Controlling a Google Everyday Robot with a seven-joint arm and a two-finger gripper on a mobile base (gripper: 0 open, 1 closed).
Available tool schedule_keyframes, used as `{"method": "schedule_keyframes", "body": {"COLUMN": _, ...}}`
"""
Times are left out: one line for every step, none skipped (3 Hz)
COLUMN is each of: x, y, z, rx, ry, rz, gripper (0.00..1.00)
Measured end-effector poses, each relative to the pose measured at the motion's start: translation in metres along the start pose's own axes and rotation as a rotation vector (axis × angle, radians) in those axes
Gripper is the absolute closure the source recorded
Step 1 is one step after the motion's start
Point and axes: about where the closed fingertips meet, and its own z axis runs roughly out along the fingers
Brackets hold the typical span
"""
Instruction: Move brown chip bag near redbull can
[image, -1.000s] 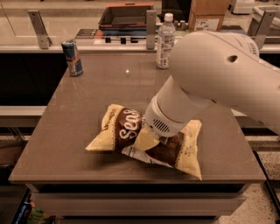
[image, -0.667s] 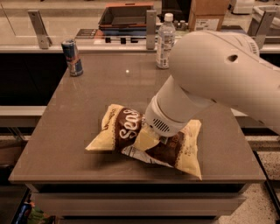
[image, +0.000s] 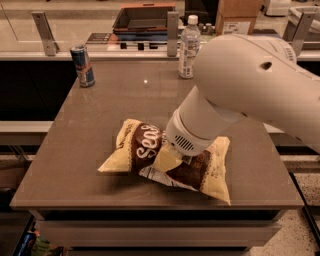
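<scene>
- table (image: 75, 165), grey-brown top
- white arm (image: 240, 80), in from the right
- brown chip bag (image: 145, 147) – flat, near-centre
- gripper (image: 169, 161) – down on the bag's middle, grip: cannot tell
- water bottle (image: 189, 47), far edge
- redbull can (image: 82, 65), far-left corner, well apart from the bag

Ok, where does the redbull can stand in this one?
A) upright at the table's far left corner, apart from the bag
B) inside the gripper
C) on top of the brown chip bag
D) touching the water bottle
A: the redbull can stands upright at the far left corner of the table, while the gripper is down on the brown chip bag near the front.
</scene>
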Motion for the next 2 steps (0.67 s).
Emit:
{"method": "schedule_keyframes", "body": {"x": -0.0001, "y": 0.0, "z": -0.0001, "rx": 0.0, "ry": 0.0, "rz": 0.0, "gripper": 1.0}}
{"method": "schedule_keyframes", "body": {"x": 0.0004, "y": 0.0003, "z": -0.0002, "rx": -0.001, "ry": 0.001, "rz": 0.003, "gripper": 1.0}}
